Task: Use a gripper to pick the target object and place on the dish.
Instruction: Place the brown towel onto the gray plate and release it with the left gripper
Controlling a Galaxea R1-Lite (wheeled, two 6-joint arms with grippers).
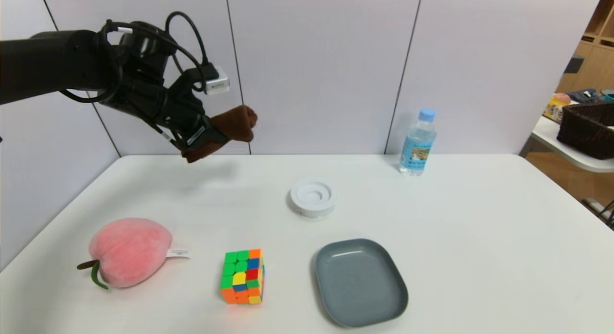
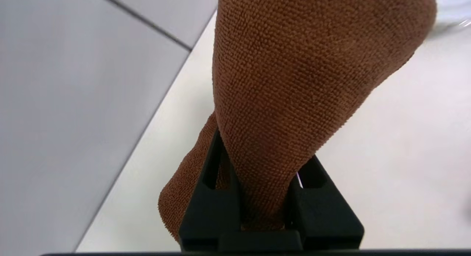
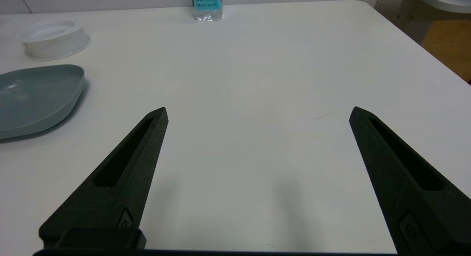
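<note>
Now left gripper [image 1: 218, 132] up high, fingers squeezing brown towel [image 1: 235, 125]. Carry step. Next I bring it over and down to dish [image 1: 360, 282]. Right gripper [image 3: 257, 112] fingers spread, idle.

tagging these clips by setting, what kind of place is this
Probably an office or lab test room: a plain white table against grey wall panels, wooden shelving at the side, and the left gripper holding a brown plush towel.
</note>
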